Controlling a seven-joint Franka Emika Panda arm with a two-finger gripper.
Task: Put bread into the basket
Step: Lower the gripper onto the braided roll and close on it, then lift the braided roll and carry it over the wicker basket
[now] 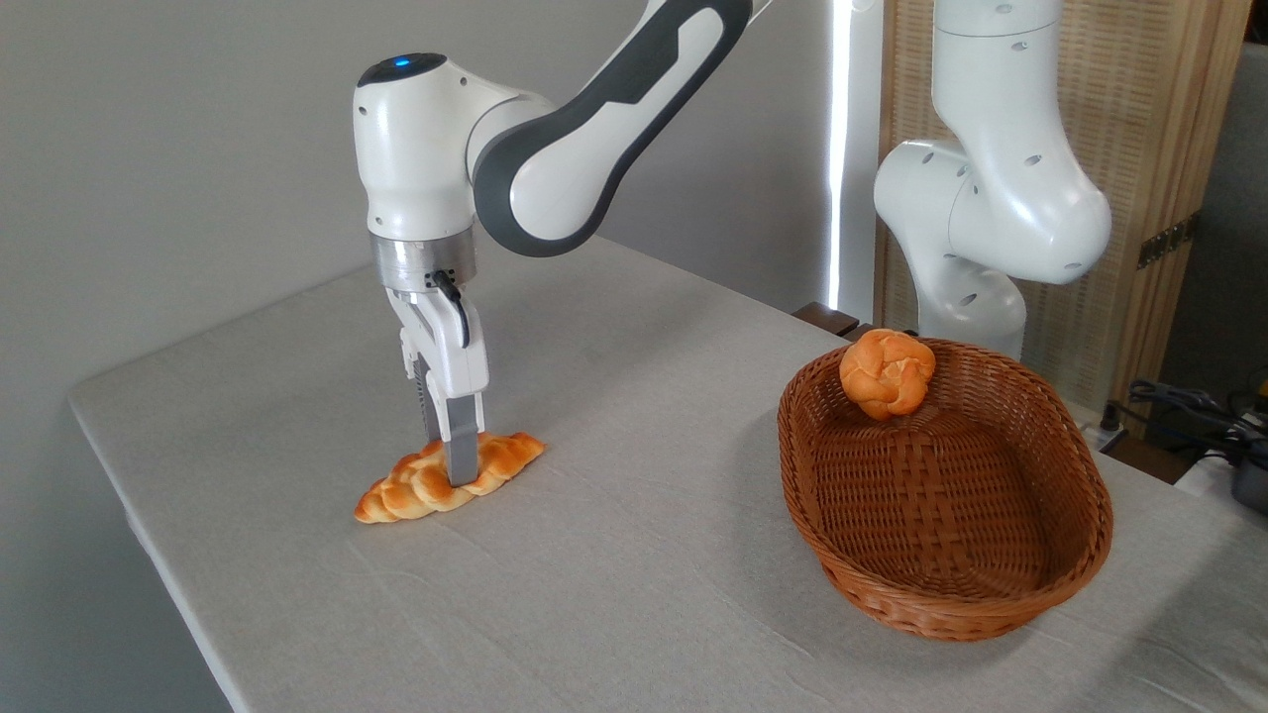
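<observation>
The bread (416,490), a golden-orange braided loaf with pointed ends, lies flat on the grey tablecloth at centre left. My gripper (446,460) points straight down onto the loaf's middle. One grey finger (462,446) is at its near side and the other stands behind its far side, and the jaws are closing on it. The loaf still rests on the cloth. The basket (991,604), oval brown wicker with low sloping walls, stands at the right, well apart from the loaf.
A small round orange knot-shaped bun (887,372) leans on the basket's far rim. The arm's white base (991,218) rises behind the basket. The table's left edge (149,555) runs close to the loaf. Cables lie at far right (1189,406).
</observation>
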